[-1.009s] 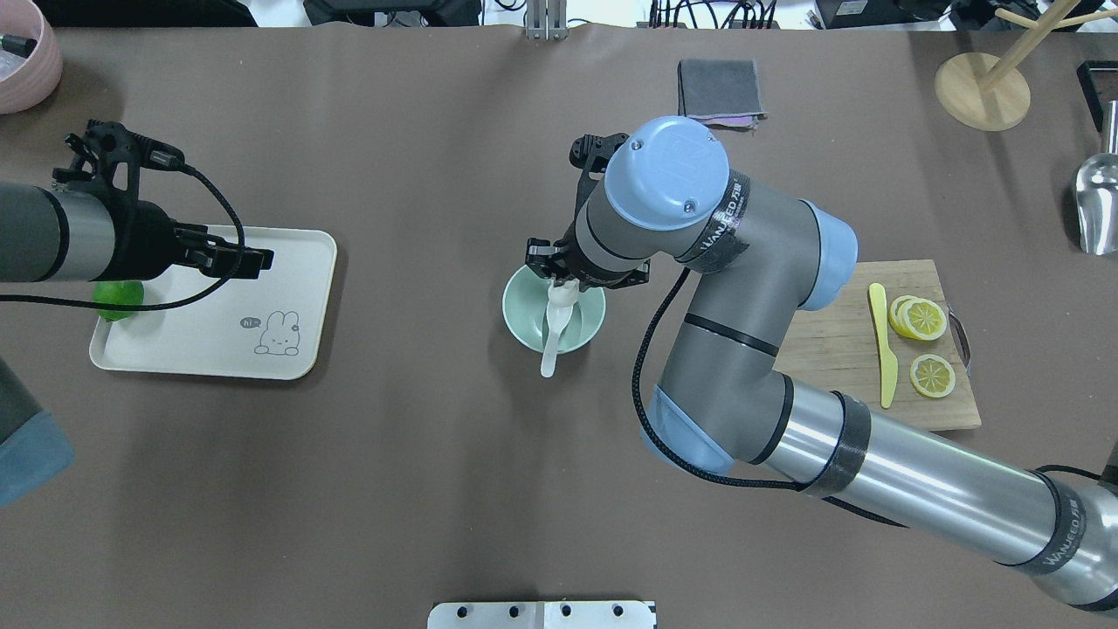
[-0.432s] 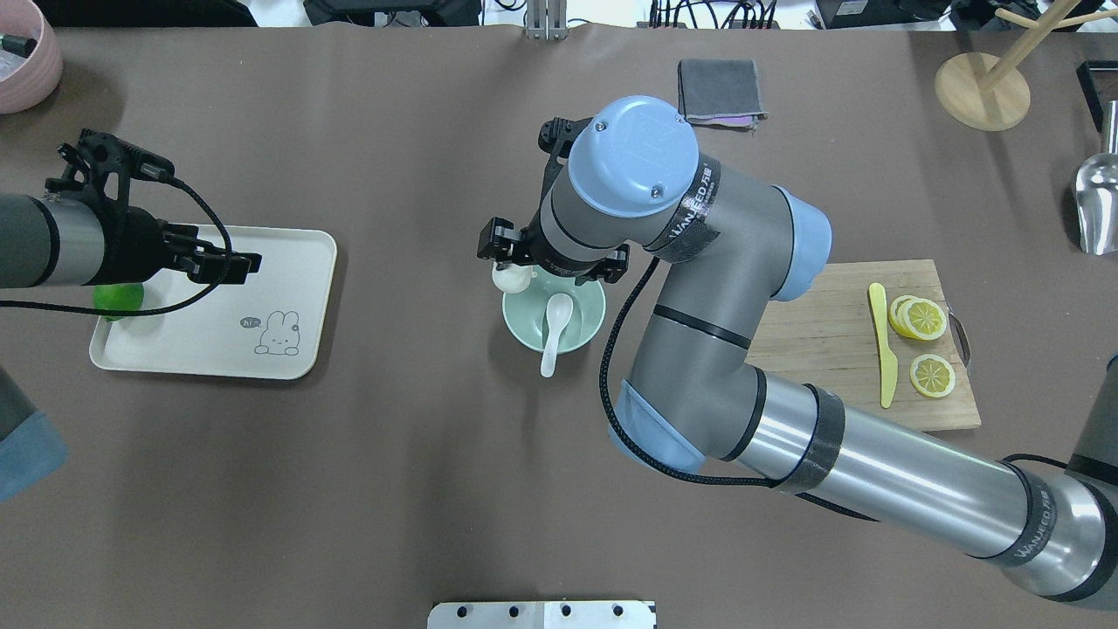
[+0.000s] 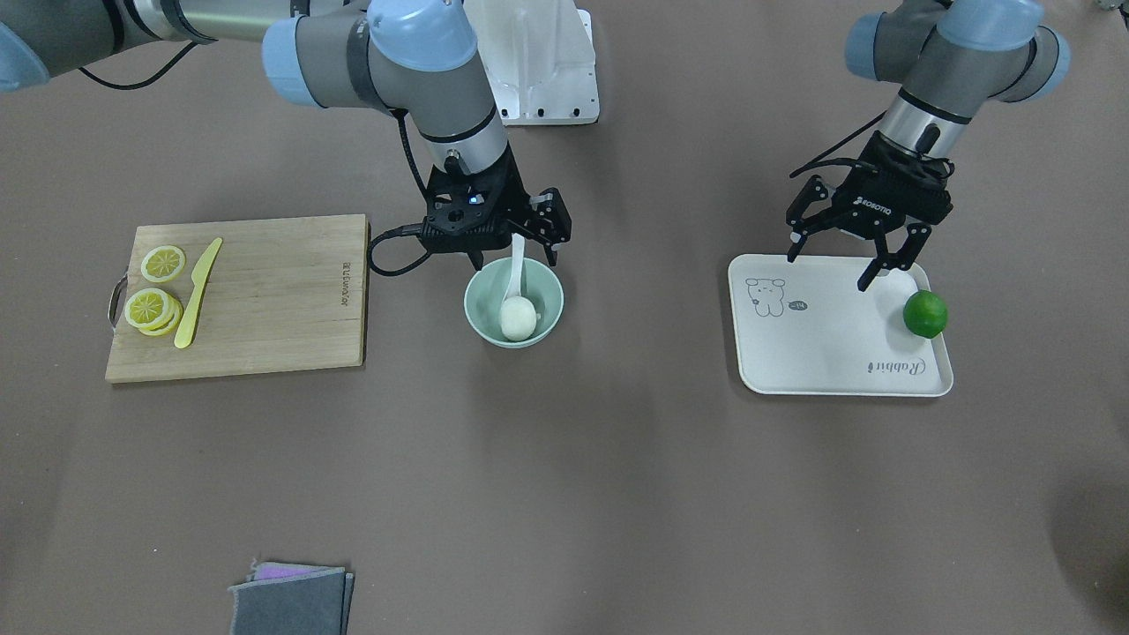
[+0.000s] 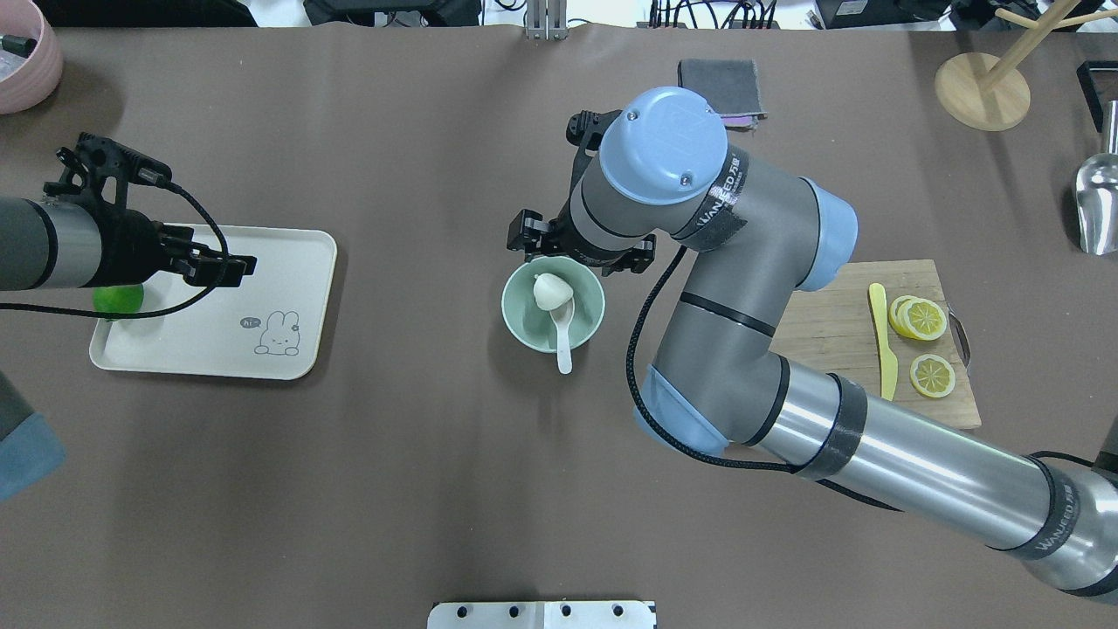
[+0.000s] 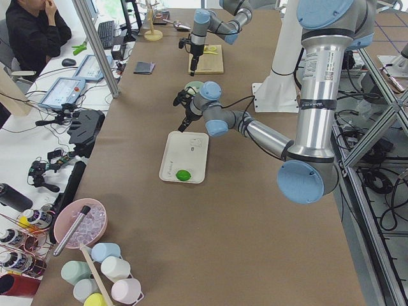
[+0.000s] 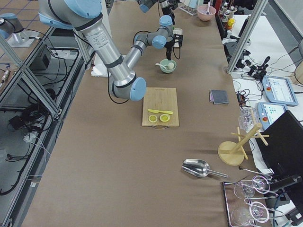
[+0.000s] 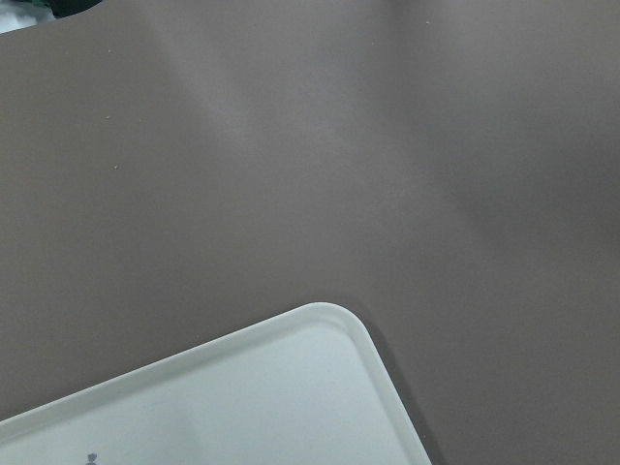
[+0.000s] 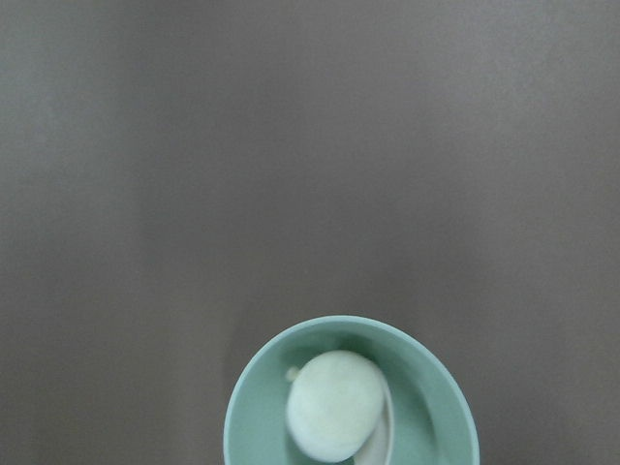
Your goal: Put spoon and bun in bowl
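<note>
The mint-green bowl (image 4: pixel 511 307) stands mid-table. The white bun (image 4: pixel 550 290) lies inside it, at its far side. The white spoon (image 4: pixel 563 336) rests in the bowl with its scoop beside the bun and its handle over the near rim. The right wrist view shows the bowl (image 8: pixel 242 417) with the bun (image 8: pixel 334 405) in it. My right gripper (image 3: pixel 515 250) is open and empty, just above the bowl's far rim. My left gripper (image 3: pixel 833 260) is open and empty above the cream tray (image 3: pixel 829 353).
A green lime (image 3: pixel 925 315) lies on the tray. A wooden cutting board (image 4: pixel 830 349) with lemon slices (image 4: pixel 919 319) and a yellow knife (image 4: pixel 884 345) lies right of the bowl. A grey cloth (image 4: pixel 721 87), wooden stand (image 4: pixel 983 92) and metal scoop (image 4: pixel 1099 205) sit farther off.
My right gripper held the bun over the bowl's left rim, then let it go; the bun now lies in the bowl. The spoon handle swung slightly right. The left gripper shifted slightly.
</note>
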Controlling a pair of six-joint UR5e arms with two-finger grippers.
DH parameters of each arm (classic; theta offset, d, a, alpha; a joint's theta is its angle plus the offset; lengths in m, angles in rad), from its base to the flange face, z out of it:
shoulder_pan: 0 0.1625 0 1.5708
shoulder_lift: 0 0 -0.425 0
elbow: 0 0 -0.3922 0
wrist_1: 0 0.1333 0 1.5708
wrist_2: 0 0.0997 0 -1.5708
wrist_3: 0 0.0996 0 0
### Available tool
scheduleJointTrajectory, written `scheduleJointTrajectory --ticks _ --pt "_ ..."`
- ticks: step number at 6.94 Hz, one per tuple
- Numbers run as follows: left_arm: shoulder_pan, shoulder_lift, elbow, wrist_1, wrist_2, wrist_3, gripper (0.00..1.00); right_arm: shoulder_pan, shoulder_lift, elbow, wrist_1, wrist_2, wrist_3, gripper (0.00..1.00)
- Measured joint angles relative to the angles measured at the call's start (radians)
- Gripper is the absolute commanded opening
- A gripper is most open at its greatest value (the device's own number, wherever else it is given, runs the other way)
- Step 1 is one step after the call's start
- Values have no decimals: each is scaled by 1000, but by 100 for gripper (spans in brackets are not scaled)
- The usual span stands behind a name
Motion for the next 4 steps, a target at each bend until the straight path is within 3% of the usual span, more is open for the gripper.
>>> scheduleJointTrajectory --ticks 2,4 --pt "-15 1 5 -1 -1 -2 98 54 -63 32 0 18 -111 100" --pt "-55 20 60 -2 1 -4 98 175 -229 115 2 83 -313 100"
